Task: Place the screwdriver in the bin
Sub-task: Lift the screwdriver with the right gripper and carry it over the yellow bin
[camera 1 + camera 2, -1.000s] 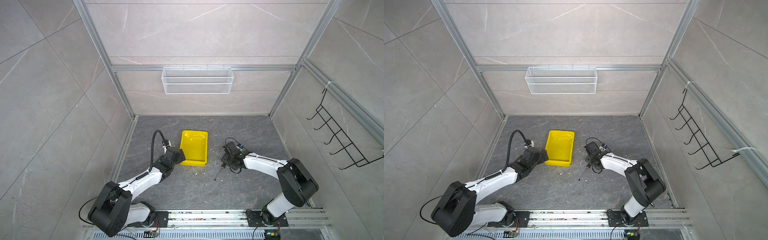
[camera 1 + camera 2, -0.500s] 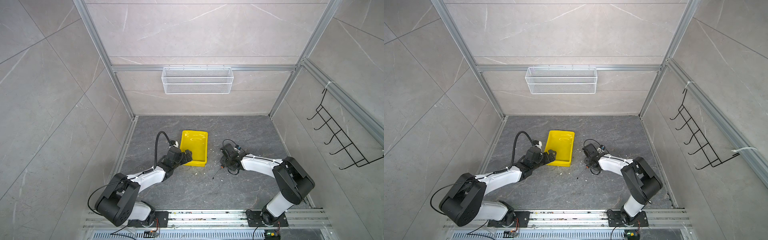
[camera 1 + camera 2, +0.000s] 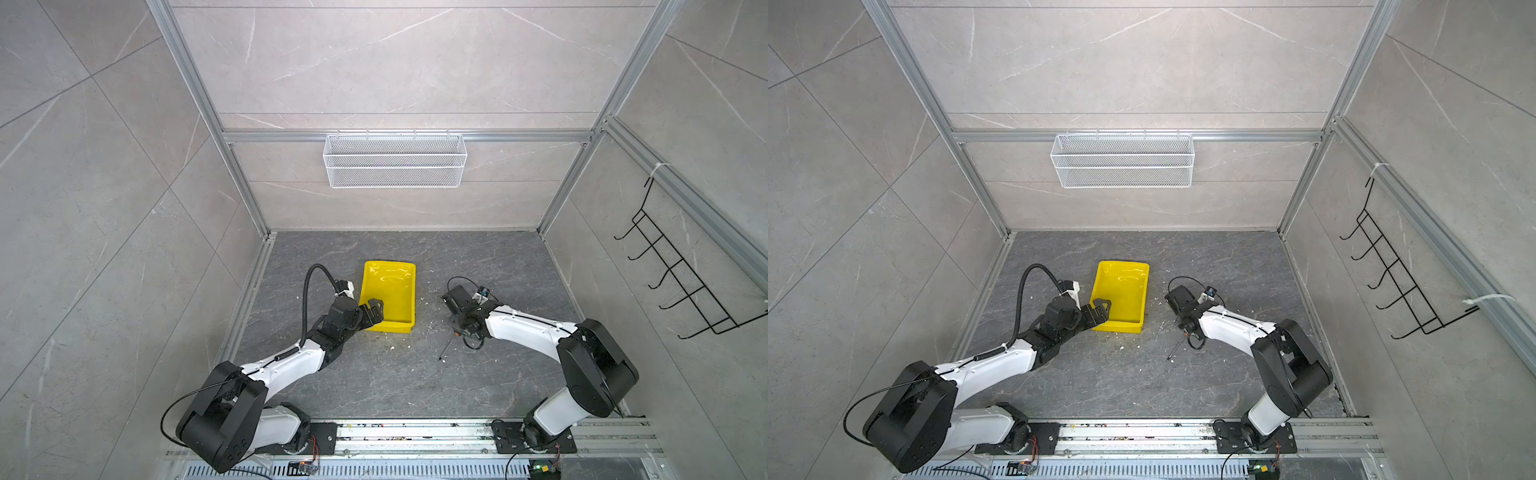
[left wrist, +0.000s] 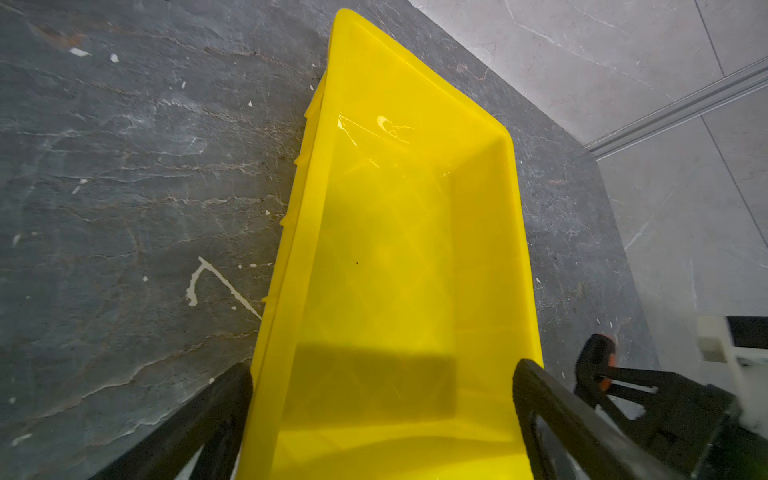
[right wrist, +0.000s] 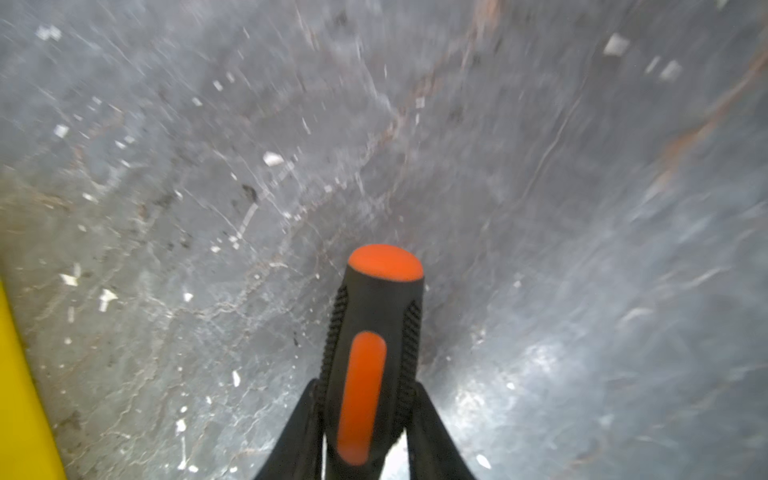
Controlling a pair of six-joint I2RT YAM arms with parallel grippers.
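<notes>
The grey stone-patterned tabletop (image 3: 374, 382) is carrying everything, and small white flecks are lying scattered over it. A white wire basket (image 3: 395, 160) is hanging on the back wall, and a black hook rack (image 3: 681, 274) is hanging on the wall to the right.

The yellow bin (image 3: 395, 282) is sitting left of the middle of the tabletop in both top views, with its inside bare and glossy. The left gripper (image 3: 376, 309) is reaching over the bin's near left corner. In the left wrist view its two black fingers (image 4: 208, 419) are standing spread wide, one on each side of the bin (image 4: 415, 249), one outside the rim and the other over the opposite edge, and they are pinching nothing.

The right gripper (image 3: 459, 328) is hanging low over the tabletop to the right of the bin, well apart from it. In the right wrist view its black fingers (image 5: 432, 432) are pressing in on both sides of the screwdriver (image 5: 374, 340), clamping the black handle with its orange stripe and orange end cap. In a top view the screwdriver (image 3: 1177, 347) is pointing its thin dark shaft down and toward the near edge of the tabletop, with the tip at or just above the surface; I cannot tell whether it is touching.
</notes>
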